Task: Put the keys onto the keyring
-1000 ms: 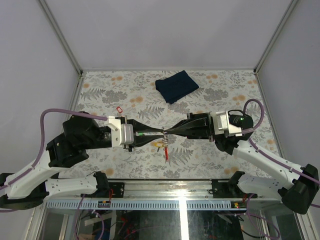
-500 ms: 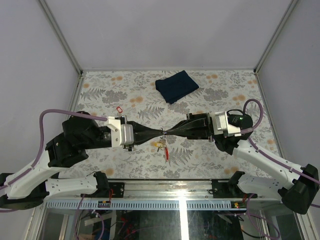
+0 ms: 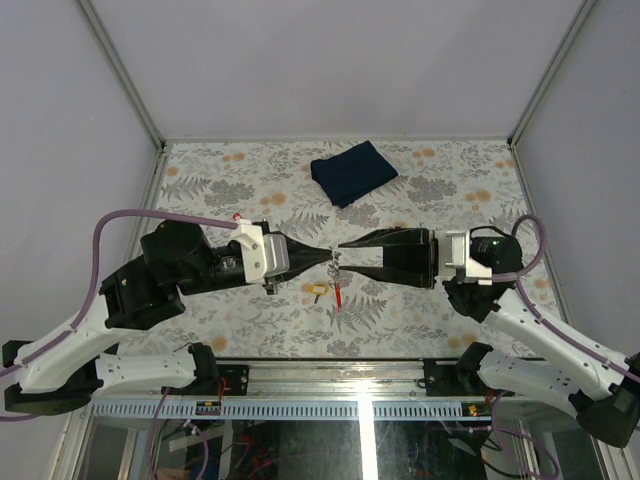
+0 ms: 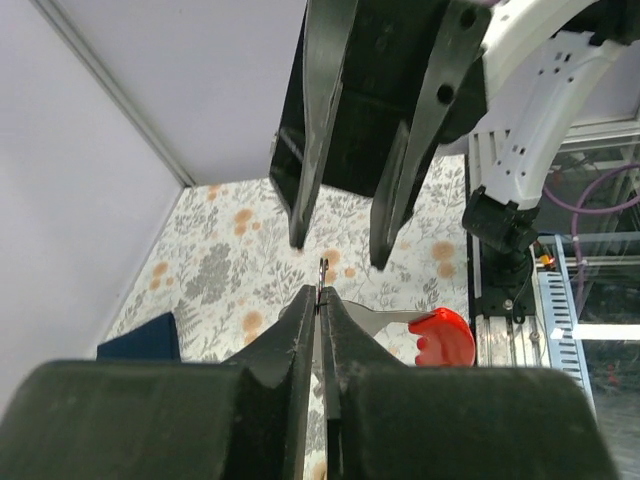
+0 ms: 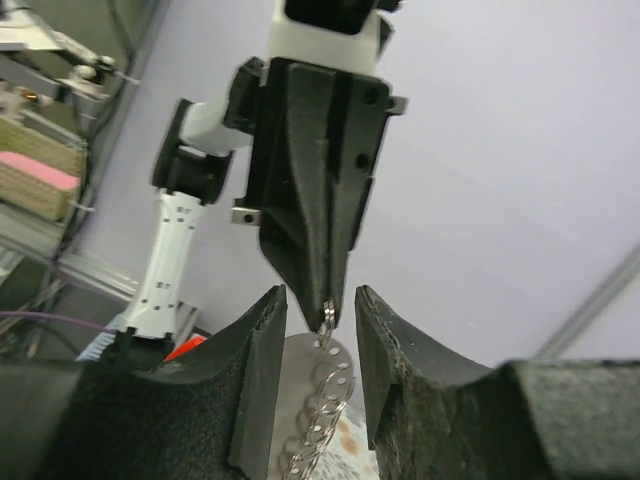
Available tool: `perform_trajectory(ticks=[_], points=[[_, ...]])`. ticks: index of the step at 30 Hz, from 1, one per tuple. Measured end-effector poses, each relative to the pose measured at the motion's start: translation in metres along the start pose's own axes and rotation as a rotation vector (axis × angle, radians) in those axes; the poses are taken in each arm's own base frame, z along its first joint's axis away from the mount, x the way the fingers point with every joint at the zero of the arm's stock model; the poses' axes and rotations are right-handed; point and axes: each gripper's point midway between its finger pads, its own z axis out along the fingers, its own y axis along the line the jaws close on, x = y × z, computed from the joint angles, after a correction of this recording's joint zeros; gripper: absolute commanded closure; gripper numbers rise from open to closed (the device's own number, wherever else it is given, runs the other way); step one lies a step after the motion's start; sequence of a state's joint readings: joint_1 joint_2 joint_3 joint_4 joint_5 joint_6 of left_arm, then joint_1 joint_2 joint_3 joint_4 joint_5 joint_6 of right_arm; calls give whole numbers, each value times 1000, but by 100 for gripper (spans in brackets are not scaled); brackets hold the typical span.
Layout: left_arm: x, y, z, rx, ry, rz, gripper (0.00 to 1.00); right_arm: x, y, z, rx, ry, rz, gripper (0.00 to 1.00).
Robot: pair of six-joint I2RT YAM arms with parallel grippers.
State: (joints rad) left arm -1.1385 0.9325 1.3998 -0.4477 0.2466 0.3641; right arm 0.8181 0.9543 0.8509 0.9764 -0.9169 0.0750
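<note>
Above floral table [image 3: 430, 180]: left gripper [image 3: 329, 256] jaws pinch keyring [image 4: 323, 272], right gripper [image 5: 320, 300] jaws apart.

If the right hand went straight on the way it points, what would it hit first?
Probably the keyring that the left hand pinches, just ahead of the right hand; depth is hard to judge.

Overhead, the keyring [image 3: 333, 266] at the tip of the left pincer [image 3: 329, 257] is too small to show whether the yellow-headed key [image 3: 318, 291] joins it. From the left wrist, the pincer hides part of the red tag [image 4: 443, 337]. From the right wrist, the ring's blurred lower end is cut off by the bottom edge.
</note>
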Motion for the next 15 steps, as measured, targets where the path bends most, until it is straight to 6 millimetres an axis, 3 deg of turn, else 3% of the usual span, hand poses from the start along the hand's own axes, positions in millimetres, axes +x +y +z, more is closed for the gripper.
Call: perform_trajectory(ticks=[2,7,10,15], points=[[7,3,1,-16,28,-5,100,-3,-6,-5,56,27,-12,52],[22,14,1,-89,91,-19,100,5,-18,-29,236,127,-12,49],[34,22,-3,-154,121,-38,100,29,-20,-52,350,229,34,48],[57,32,-12,-260,181,-73,100,88,-10,-95,522,427,199,45]])
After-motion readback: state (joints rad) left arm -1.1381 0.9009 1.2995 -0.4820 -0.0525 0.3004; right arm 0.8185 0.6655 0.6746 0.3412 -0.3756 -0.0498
